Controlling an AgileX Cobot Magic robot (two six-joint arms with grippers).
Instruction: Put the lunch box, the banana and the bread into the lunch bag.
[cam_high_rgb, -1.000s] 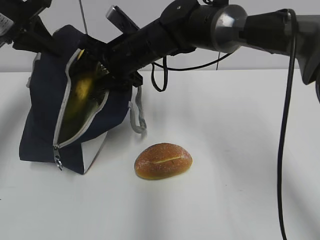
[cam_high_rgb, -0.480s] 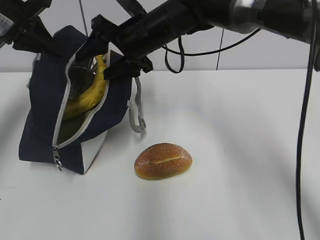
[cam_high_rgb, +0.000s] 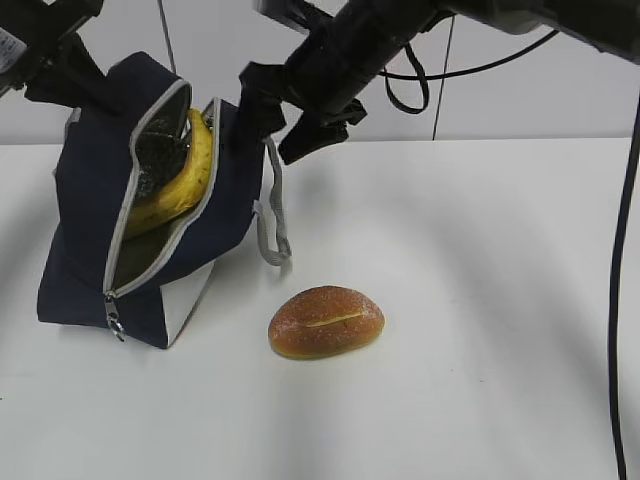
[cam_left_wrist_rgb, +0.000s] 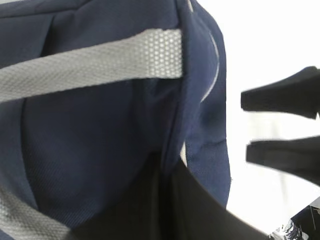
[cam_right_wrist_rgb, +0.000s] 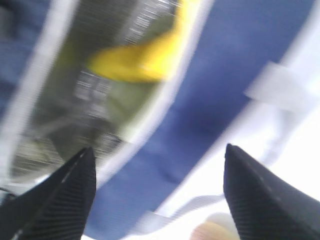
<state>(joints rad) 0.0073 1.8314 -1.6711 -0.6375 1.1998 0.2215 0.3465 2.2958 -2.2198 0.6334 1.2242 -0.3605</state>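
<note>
The navy lunch bag (cam_high_rgb: 95, 240) stands at the left with its zipper open. The banana (cam_high_rgb: 188, 172) lies inside, its top end poking out of the opening; it also shows in the right wrist view (cam_right_wrist_rgb: 140, 62). The bread (cam_high_rgb: 326, 321) lies on the table in front of the bag. My right gripper (cam_high_rgb: 270, 128) is open and empty just right of the bag's top, over its navy wall (cam_right_wrist_rgb: 225, 80). My left gripper (cam_high_rgb: 72, 72) is shut on the bag's upper edge (cam_left_wrist_rgb: 100, 140) and holds it up. The lunch box is not in view.
A grey strap handle (cam_high_rgb: 270, 225) hangs down the bag's right side; another strap (cam_left_wrist_rgb: 90, 65) crosses the left wrist view. The right gripper's fingers (cam_left_wrist_rgb: 280, 97) show past the bag there. Black cables (cam_high_rgb: 590, 250) hang at the right. The white table (cam_high_rgb: 480, 300) spreads right of the bread.
My right gripper has pulled up and to the right out of the bag's opening. The banana it carried in now rests inside the bag. The bread and the left gripper have not moved.
</note>
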